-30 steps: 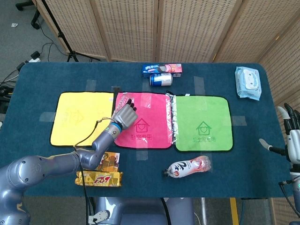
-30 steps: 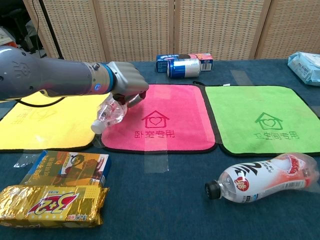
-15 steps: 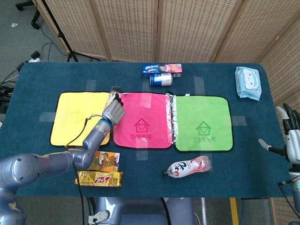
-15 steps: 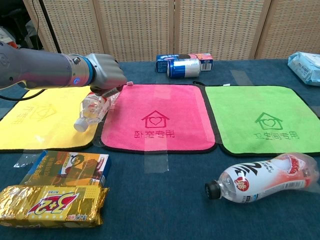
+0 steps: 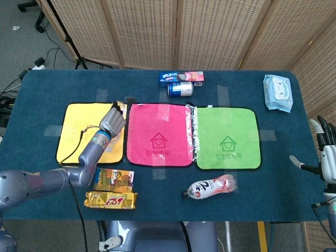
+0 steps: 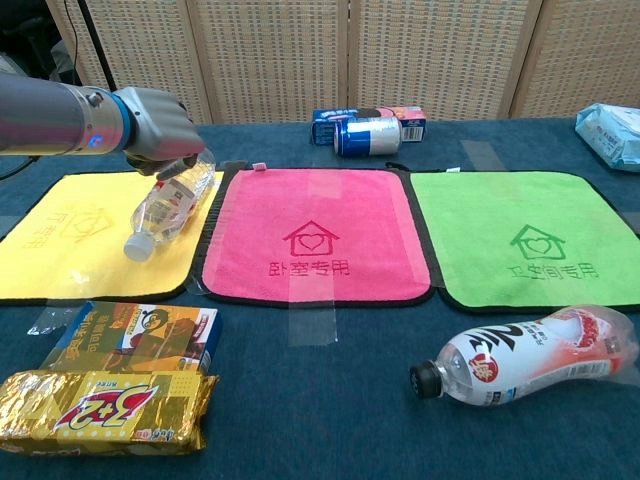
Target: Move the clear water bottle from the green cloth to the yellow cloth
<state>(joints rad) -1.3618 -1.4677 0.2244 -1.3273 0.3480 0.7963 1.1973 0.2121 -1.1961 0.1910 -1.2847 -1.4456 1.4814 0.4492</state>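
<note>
Gripping the clear water bottle (image 6: 167,208) from above, left hand (image 6: 158,119) is over the yellow cloth's (image 6: 75,240) right edge | bottle tilted, cap toward the camera, over that cloth | green cloth (image 6: 528,237) bare | right hand (image 5: 326,152) at table's (image 5: 157,178) right edge, fingers spread, holding nothing.
</note>
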